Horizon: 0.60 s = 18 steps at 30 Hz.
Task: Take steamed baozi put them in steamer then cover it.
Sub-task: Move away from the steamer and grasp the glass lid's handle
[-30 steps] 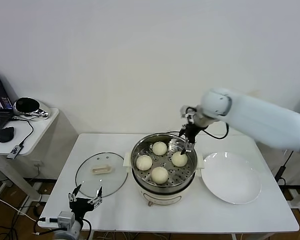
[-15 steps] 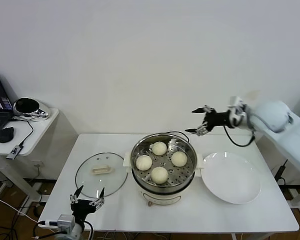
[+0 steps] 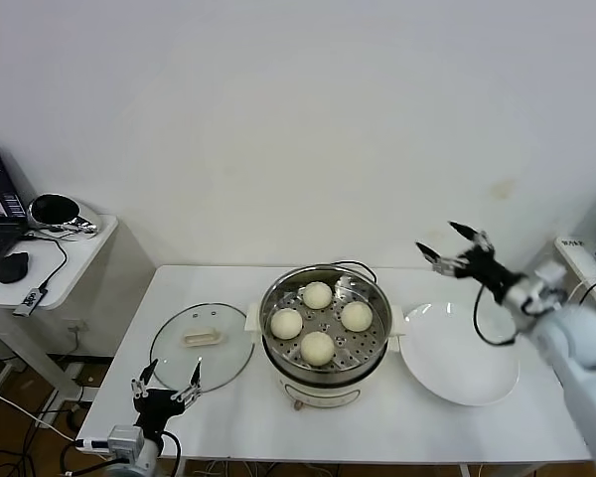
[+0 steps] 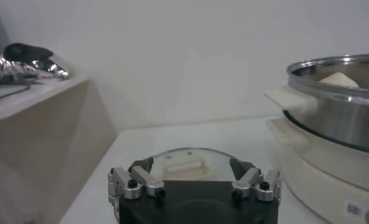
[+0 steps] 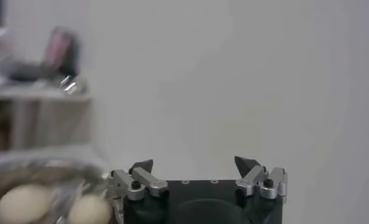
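All four steamed baozi (image 3: pixel 317 321) sit on the tray inside the steamer (image 3: pixel 325 334), and the cover (image 3: pixel 201 345) lies flat on the desk (image 3: pixel 238 407) at the pot's nine o'clock. The left end effector (image 3: pixel 166 391), jaws wide and empty, hangs at the lid's six o'clock. The right end effector (image 3: pixel 455 251), also wide and empty, is up at the steamer's two o'clock, above the plate (image 3: pixel 461 353). The risk now is the cream handle: pinch it off-centre and the glass lid could tilt, slip, or clip the pot rim.
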Motion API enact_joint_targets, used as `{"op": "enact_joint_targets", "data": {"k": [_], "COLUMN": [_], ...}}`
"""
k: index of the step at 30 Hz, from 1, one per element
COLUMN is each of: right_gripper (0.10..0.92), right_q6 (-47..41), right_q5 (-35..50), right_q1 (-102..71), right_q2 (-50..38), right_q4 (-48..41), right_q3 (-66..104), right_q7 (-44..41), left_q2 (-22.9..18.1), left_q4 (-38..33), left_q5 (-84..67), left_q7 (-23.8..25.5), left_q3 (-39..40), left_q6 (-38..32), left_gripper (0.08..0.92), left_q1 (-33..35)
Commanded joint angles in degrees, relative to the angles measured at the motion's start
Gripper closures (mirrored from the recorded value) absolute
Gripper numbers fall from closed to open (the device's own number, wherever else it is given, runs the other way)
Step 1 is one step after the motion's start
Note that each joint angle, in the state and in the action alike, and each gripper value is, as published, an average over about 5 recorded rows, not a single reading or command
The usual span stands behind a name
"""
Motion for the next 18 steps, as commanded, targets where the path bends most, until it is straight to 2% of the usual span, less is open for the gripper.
{"op": "enact_joint_targets", "data": {"k": [1, 6, 12, 14, 18], "right_gripper": [0.203, 0.203, 0.203, 0.203, 0.203], "right_q6": [8.70, 10.06, 9.57, 9.23, 8.04], "right_q5": [3.25, 0.31, -1.72, -2.30, -3.56], "right_q1": [-23.61, -27.76, -29.65, -29.46, -28.63], "right_q2": [21.39, 24.02, 24.49, 24.27, 22.50], "right_q4": [0.36, 1.44, 3.90, 4.38, 5.39], "right_q3": [16.29, 15.85, 15.19, 15.16, 14.58], "right_q7": [10.39, 9.41, 9.01, 8.89, 9.17], "left_q2": [0.99, 1.86, 3.74, 4.99, 7.37], "left_q4": [0.63, 2.36, 5.48, 6.89, 11.67], "left_q5": [3.25, 11.98, 43.04, 52.17, 64.16], "left_q7": [0.36, -1.05, -5.30, -8.43, -19.20], "left_q3": [0.07, 0.62, 2.93, 5.11, 10.79], "left_q6": [-2.16, -3.31, -7.42, -7.52, -4.72], "left_gripper": [0.177, 0.177, 0.177, 0.177, 0.177], "left_q1": [-0.61, -2.09, -4.63, -5.32, -8.24]}}
